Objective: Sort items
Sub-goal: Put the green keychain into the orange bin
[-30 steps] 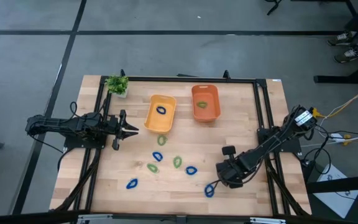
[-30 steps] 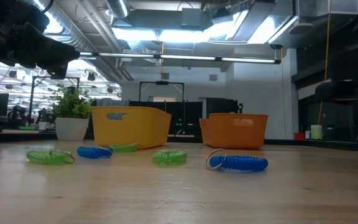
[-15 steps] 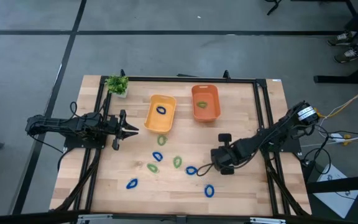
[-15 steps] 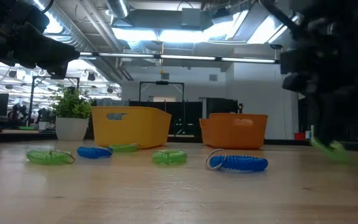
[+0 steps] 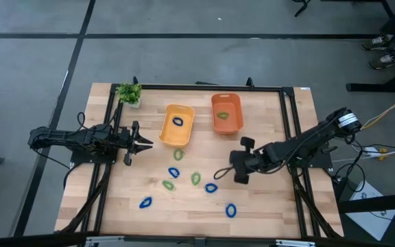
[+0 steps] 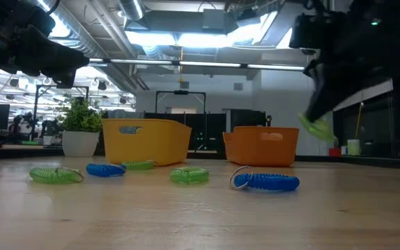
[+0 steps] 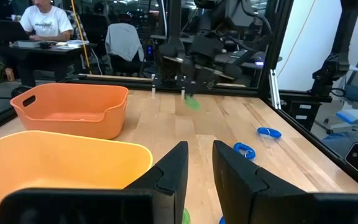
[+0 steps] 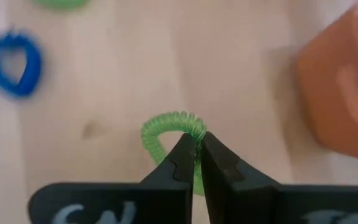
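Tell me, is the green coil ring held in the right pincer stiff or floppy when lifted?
Probably springy: the green ring is a wound coil that keeps its loop while pinched by the right pincer. Probably light too, since it hangs from one thin edge. It looks unlikely to roll; similar rings lie flat on the table.

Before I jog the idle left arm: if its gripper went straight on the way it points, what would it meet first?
Either the yellow bin or, if it clears that, the right arm: the left gripper points across the table, though its height against the bin is unclear.
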### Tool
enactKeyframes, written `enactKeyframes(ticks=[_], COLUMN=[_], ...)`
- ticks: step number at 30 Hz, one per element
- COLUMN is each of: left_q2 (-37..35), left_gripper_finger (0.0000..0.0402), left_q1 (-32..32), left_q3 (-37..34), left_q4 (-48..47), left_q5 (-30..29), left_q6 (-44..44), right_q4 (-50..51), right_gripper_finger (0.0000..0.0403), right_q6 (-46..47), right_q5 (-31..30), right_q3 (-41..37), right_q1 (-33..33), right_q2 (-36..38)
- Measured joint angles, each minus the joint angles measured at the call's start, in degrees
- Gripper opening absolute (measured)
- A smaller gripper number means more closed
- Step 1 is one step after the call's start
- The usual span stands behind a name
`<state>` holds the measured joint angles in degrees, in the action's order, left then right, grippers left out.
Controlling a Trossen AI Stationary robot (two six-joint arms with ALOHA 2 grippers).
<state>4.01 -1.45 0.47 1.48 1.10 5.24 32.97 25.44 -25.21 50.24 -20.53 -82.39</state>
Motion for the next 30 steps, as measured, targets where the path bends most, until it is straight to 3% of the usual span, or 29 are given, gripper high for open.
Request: enactKeyframes(ticks=[6,13,30], left_q2=[0.0,0.0,0.0], left_gripper_finger=[0.007,0.007,0.007], left_q1=[0.0,0.0,0.0], left_q3=[0.0,0.0,0.0], left_q4=[0.0,0.0,0.0], left_q5=[0.0,0.0,0.0], left_q6=[-0.01,-0.01,-0.01], right_q4=[-6.56,-18.35,-31.17], right_gripper_finger=[0.0015,0.0015,0.0015], right_q6=[2.58,-3.47,-17.1], right_q5=[-7.72,-15.32,-16.38], right_q3=[0.0,0.08,0.11], right_q1=[0.98,1.4,9.06], right_q2=[0.04,0.04,-0.11])
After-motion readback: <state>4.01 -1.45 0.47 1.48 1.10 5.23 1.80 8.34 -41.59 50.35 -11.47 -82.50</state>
